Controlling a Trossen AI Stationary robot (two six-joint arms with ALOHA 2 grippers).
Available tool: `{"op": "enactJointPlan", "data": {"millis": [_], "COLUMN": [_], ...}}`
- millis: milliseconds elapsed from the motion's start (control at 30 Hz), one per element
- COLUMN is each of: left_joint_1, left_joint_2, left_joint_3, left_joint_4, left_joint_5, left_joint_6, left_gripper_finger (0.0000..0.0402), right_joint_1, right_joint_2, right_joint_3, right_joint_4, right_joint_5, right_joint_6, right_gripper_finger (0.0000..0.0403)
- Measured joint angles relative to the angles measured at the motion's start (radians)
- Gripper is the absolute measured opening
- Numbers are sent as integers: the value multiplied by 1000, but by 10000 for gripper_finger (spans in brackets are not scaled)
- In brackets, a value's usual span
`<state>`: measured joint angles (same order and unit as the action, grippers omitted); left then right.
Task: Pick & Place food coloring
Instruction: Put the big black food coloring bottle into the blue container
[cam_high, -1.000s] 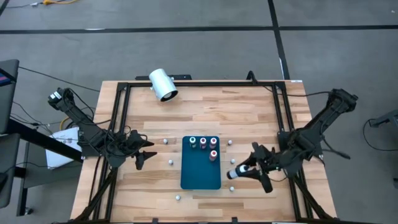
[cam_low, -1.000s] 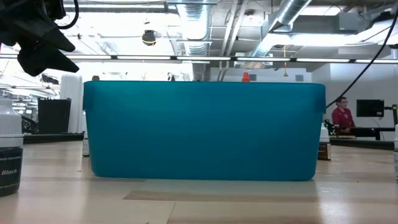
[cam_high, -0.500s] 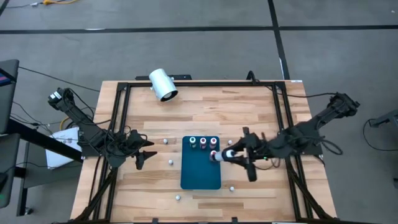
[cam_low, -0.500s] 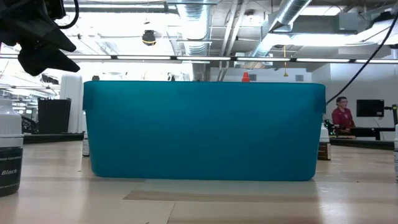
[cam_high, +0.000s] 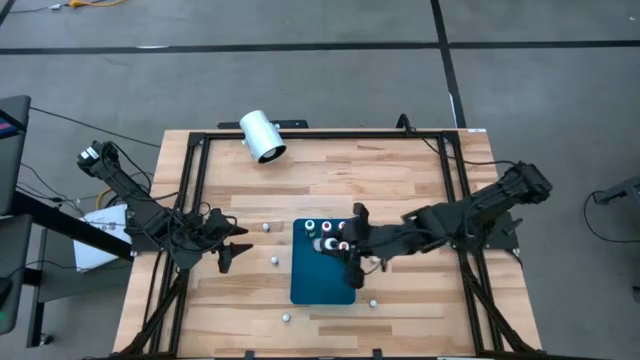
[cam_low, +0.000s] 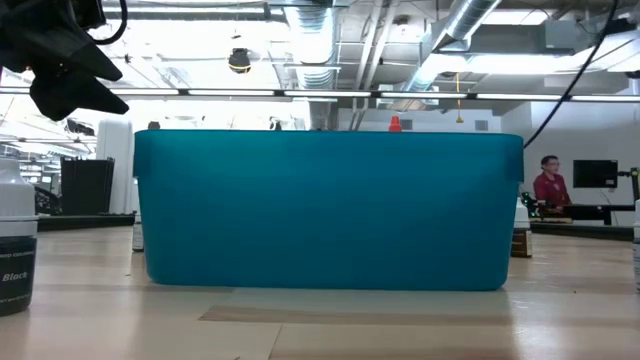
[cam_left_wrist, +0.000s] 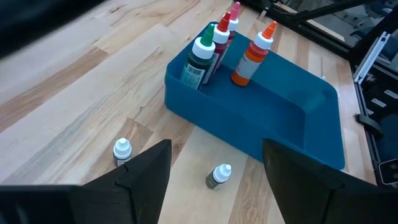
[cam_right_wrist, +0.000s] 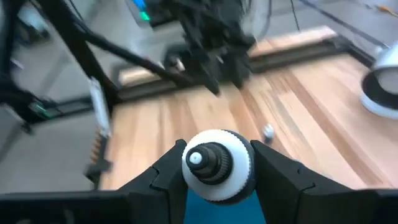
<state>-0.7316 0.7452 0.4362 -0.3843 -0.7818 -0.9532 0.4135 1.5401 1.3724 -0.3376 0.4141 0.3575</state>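
Note:
A teal bin (cam_high: 322, 280) sits mid-table with green, red and orange food coloring bottles (cam_left_wrist: 217, 46) standing at its far end. My right gripper (cam_high: 335, 246) reaches over the bin from the table's right, shut on one bottle with a white top (cam_right_wrist: 217, 165). My left gripper (cam_left_wrist: 214, 171) waits open near the table's left side (cam_high: 236, 251), and two small bottles (cam_left_wrist: 219, 176) (cam_left_wrist: 122, 149) stand on the wood in front of it. The low view shows mostly the bin's wall (cam_low: 330, 210). My right gripper pinches the bottle between its two fingers (cam_right_wrist: 165, 177), one on each side of the white top (cam_right_wrist: 239, 155). The arm comes in from the table's right. The bottle is lifted clear, over the teal bin, its nozzle pointing back at the wrist camera.
Loose small bottles or caps stand on the wood around the bin (cam_high: 274, 261) (cam_high: 287, 317) (cam_high: 373, 300) (cam_high: 370, 228). A large white cylinder (cam_high: 262, 136) lies at the far edge. A black-labelled bottle (cam_low: 15, 250) stands close to the low camera. A black frame borders the table (cam_high: 195, 160).
My right gripper has travelled toward the table's left, from beside the bin's right side to over the bin, carrying the white-topped bottle with it, off the wood. The left arm has kept still.

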Motion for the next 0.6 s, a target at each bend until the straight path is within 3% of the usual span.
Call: {"op": "enactJointPlan", "data": {"millis": [333,600], "left_joint_1": [0,0], "left_joint_2": [0,0], "left_joint_3": [0,0], "left_joint_4": [8,12], "left_joint_5": [18,18], "left_joint_6": [8,15], "left_gripper_finger": [242,242], "right_joint_1": [-47,-70], "right_joint_2": [179,279], "right_joint_3": [115,115], "right_joint_4": [-134,-146], "right_joint_5": [-28,-87], "right_joint_6": [30,61], "right_gripper_finger": [159,135]}}
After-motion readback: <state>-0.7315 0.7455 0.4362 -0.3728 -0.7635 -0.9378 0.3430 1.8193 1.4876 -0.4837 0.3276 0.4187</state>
